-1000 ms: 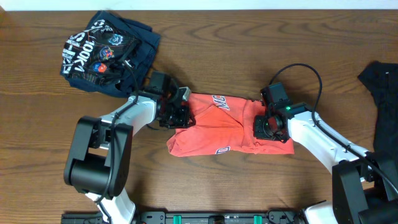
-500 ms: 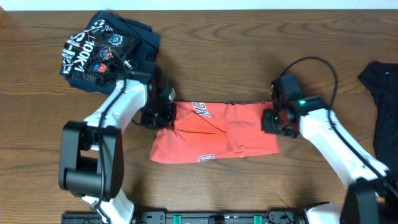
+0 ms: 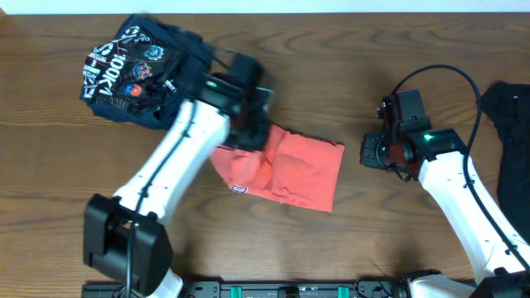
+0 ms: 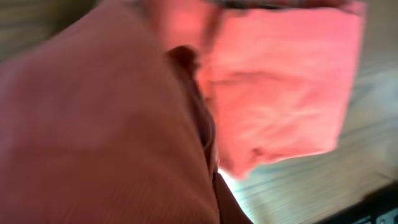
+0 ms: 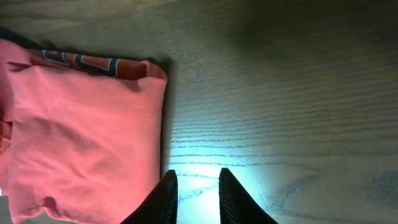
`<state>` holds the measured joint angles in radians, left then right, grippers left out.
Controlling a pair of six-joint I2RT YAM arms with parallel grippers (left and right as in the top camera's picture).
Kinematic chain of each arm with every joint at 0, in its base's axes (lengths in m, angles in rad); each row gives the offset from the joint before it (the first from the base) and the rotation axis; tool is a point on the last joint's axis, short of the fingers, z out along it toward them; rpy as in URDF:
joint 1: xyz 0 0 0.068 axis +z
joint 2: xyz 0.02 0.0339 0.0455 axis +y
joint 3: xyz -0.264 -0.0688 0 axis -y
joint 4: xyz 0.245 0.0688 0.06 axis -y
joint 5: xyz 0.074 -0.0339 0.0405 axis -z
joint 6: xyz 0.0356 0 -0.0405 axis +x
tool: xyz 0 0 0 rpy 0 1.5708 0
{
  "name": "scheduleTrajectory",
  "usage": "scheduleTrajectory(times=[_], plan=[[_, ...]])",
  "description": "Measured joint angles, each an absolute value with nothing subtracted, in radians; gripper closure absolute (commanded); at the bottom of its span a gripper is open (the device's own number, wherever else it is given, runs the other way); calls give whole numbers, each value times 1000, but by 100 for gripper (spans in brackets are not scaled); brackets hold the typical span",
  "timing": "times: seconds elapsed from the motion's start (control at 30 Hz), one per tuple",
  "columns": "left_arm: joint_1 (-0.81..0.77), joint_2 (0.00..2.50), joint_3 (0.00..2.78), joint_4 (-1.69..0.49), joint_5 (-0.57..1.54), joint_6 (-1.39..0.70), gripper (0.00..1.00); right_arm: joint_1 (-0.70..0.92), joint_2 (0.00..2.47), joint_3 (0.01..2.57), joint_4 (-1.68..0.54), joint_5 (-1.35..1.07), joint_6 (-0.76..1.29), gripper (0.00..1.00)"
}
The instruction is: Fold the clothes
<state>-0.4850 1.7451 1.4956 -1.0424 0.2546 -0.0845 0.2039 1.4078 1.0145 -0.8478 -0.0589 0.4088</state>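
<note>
The coral-red T-shirt lies folded in the middle of the table, its lettering mostly tucked under. My left gripper is over its upper left corner, shut on a fold of the shirt. In the left wrist view coral cloth fills the frame and hides the fingers. My right gripper hovers over the bare wood just right of the shirt. Its fingers are apart with nothing between them, and the shirt's edge lies to their left.
A navy white-printed shirt lies crumpled at the back left, close behind the left arm. A black garment lies at the right edge. The table is brown wood.
The left arm has risen and moved back, lifting the shirt's upper left corner, so the shirt is narrower. The right gripper has left the shirt's right edge and drawn back to the right.
</note>
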Motion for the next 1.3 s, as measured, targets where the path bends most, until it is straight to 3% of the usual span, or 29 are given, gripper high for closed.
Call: scheduleTrajectory(times=[0.3, 0.43, 0.53, 0.7, 0.8, 0.9, 1.13, 1.3], plan=[[-744, 1805, 1496, -868, 225, -217, 94, 204, 1408, 1015, -857, -47, 409, 77], [-799, 1839, 1496, -813, 212, -241, 83, 204, 1408, 1015, -863, -43, 409, 76], [-832, 1867, 1496, -793, 207, -255, 65, 204, 1408, 1015, -872, -31, 410, 74], [-872, 1880, 1496, -771, 206, -274, 64, 204, 1408, 1015, -879, -17, 410, 72], [-884, 1880, 1496, -759, 206, -294, 56, 204, 1408, 1015, -879, -8, 410, 68], [-888, 1880, 1496, -761, 212, -315, 56, 204, 1408, 1015, -879, 0, 411, 62], [-879, 1880, 1547, -928, 222, -316, 54, 204, 1408, 1015, -851, -57, 332, 56], [-839, 1871, 1745, -1174, 164, -283, 45, 205, 1408, 1015, -775, -232, 157, 53]])
